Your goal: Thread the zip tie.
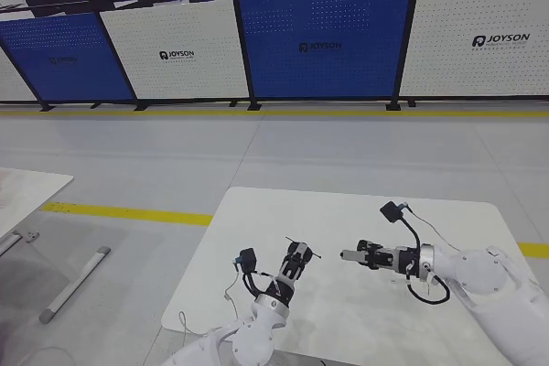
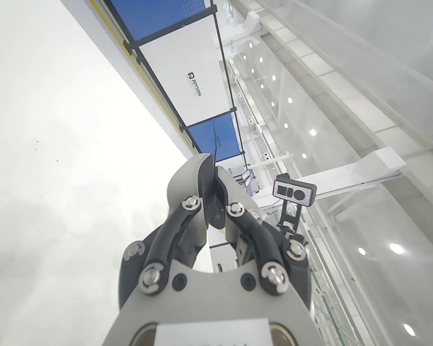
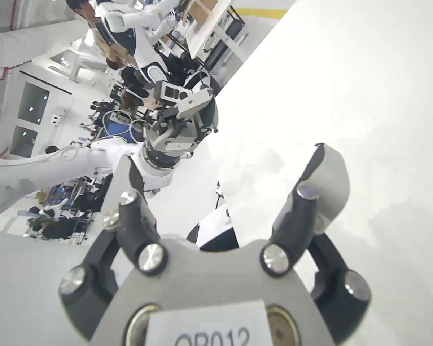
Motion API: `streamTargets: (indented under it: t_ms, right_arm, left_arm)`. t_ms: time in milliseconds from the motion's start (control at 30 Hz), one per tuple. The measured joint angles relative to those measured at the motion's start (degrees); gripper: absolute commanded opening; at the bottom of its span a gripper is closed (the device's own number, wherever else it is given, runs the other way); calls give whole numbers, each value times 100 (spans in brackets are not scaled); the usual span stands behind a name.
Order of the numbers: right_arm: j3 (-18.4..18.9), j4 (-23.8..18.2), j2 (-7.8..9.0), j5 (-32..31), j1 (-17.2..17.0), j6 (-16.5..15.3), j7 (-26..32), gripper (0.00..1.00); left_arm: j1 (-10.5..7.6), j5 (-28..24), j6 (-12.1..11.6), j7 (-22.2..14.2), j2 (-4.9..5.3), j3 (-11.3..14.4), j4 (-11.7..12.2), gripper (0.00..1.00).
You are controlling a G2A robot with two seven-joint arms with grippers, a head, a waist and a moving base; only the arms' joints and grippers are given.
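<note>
Left gripper is pinching the zip tie; right gripper is gaping wide.
From above, both grippers are facing each other over the white table, with the tie hard to make out; wall panels are showing small logos. At the left wrist, the thin black tie is sticking out past the closed pads, its lower end hidden. At the right wrist, a printed label is running off the edge.

I count one zip tie, a single thin black strip. Two grippers, the left gripper and right gripper, two fingers on each. Two white surfaces. Behind them I see two blue panels and three white panels.
</note>
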Motion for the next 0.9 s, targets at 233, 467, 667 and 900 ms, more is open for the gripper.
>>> streamTargets:
  t_ms: [233,467,667,900]
  right_arm:
    - [-273,527,-164,-35,271,0,242,100]
    - [-272,517,-164,-47,263,0,231,100]
    - [-108,450,-243,313,108,0,368,100]
    - [367,829,-543,815,-44,0,953,100]
  left_arm:
    - [-107,-186,422,-83,-53,-21,-10,0]
    - [-104,-187,421,-89,-54,-23,-7,0]
    - [14,-584,451,-153,-142,-174,-70,0]
    - [83,-1201,553,-295,-234,-447,-225,0]
